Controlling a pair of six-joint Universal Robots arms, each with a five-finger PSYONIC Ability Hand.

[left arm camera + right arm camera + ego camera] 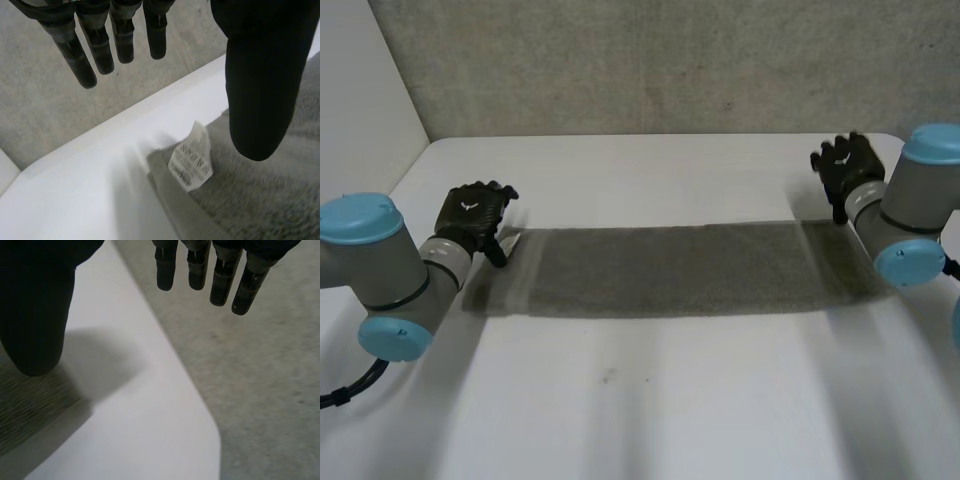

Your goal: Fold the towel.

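A grey towel lies flat as a long strip across the white table. A white label sticks out at its far left corner. My left hand hovers just above that corner, open, fingers straight and thumb over the towel. My right hand is raised beyond the towel's far right corner, open, with straight fingers and the thumb above the towel's edge. Neither hand holds anything.
The table's far edge meets a grey concrete wall. Its rounded far right corner lies beyond my right hand. A white side wall stands at the left. Open table surface lies in front of the towel.
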